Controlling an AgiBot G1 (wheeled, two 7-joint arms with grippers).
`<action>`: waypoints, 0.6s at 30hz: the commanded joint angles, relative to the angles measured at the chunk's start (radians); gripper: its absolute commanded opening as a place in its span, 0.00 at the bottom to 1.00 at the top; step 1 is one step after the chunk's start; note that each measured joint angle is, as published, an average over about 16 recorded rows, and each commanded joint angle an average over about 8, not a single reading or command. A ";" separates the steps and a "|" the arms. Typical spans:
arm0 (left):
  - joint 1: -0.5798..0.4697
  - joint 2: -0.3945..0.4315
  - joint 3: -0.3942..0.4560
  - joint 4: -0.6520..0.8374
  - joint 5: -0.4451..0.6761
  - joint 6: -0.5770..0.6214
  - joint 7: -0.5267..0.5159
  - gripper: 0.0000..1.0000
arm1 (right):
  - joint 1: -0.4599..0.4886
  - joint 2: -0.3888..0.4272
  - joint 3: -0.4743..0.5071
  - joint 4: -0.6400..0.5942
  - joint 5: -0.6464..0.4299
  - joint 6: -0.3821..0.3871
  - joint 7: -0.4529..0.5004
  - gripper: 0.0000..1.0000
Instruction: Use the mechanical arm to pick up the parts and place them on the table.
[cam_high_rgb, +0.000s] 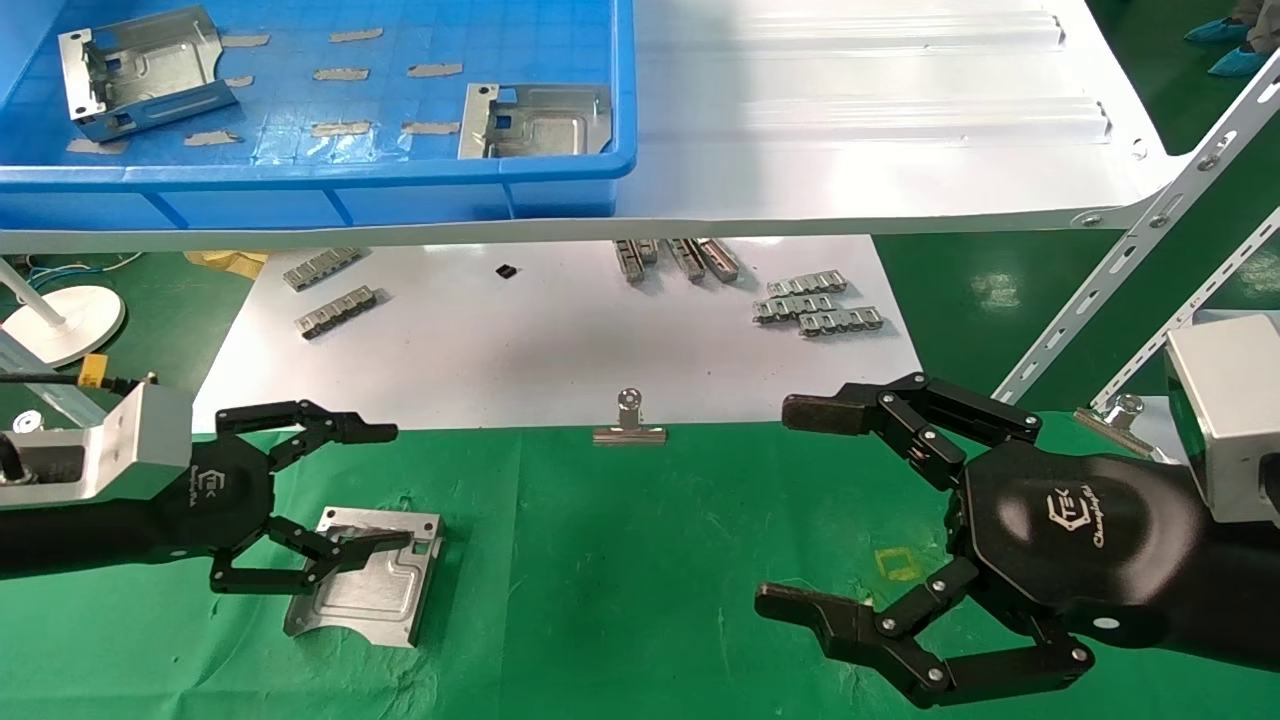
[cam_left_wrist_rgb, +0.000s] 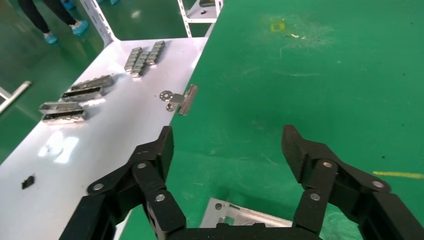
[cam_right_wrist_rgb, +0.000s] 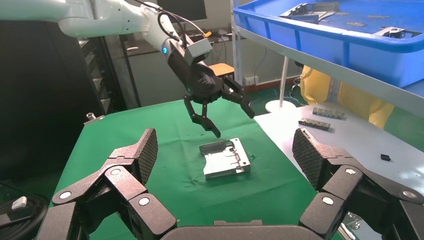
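Note:
One silver part (cam_high_rgb: 365, 590) lies flat on the green table (cam_high_rgb: 650, 560) at the front left. It also shows in the left wrist view (cam_left_wrist_rgb: 245, 218) and the right wrist view (cam_right_wrist_rgb: 225, 161). My left gripper (cam_high_rgb: 392, 487) is open and empty, hovering just above that part without touching it; it shows in its own view (cam_left_wrist_rgb: 228, 142) and from the right wrist (cam_right_wrist_rgb: 232, 122). Two more parts (cam_high_rgb: 145, 70) (cam_high_rgb: 535, 120) lie in the blue bin (cam_high_rgb: 300, 180) on the shelf. My right gripper (cam_high_rgb: 790, 507) (cam_right_wrist_rgb: 225, 147) is open and empty over the table's right side.
The glossy white shelf (cam_high_rgb: 850, 120) overhangs a white sheet (cam_high_rgb: 550, 340) with grey link strips (cam_high_rgb: 815, 305) (cam_high_rgb: 335, 300). A binder clip (cam_high_rgb: 628, 425) (cam_left_wrist_rgb: 182, 100) sits at the sheet's front edge. Slanted metal struts (cam_high_rgb: 1130, 260) stand at the right.

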 joint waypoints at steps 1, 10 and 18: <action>0.000 0.000 0.006 0.002 -0.016 0.004 -0.025 1.00 | 0.000 0.000 0.000 0.000 0.000 0.000 0.000 1.00; 0.009 -0.003 -0.010 -0.018 -0.006 -0.004 -0.022 1.00 | 0.000 0.000 0.000 0.000 0.000 0.000 0.000 1.00; 0.065 -0.016 -0.082 -0.119 -0.018 -0.015 -0.102 1.00 | 0.000 0.000 0.000 0.000 0.000 0.000 0.000 1.00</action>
